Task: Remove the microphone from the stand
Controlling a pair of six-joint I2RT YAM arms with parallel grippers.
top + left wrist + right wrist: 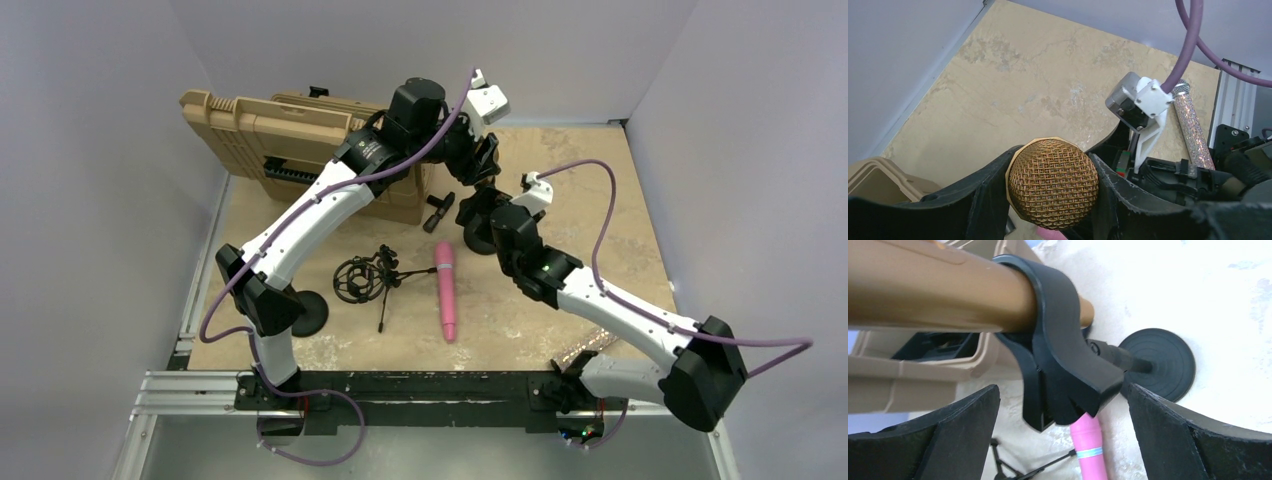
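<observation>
Gripping the mic [1053, 185] by its gold mesh head, our left claw [478, 158] has one finger pressed on each side of the mesh, at 3 and 9 o'clock in the wrist view. We see the mic's gold barrel seated in the black clip [1063, 355] of the stand [1120, 357], whose round base [1163, 365] rests on the table [600, 190] just past the middle, toward 12 o'clock. Our right claw [1062, 390] is spread wide, its fingers flanking the clip at 4 and 8 o'clock without touching it. A pink mic [445, 290] lies flat at 6 o'clock from the stand, and a small tripod [372, 280] lies just beside it at 9 o'clock. A tan case [290, 135] sits at 10 o'clock on the table, and a glittery mic [1193, 125] lies near the table's 5 o'clock edge.
</observation>
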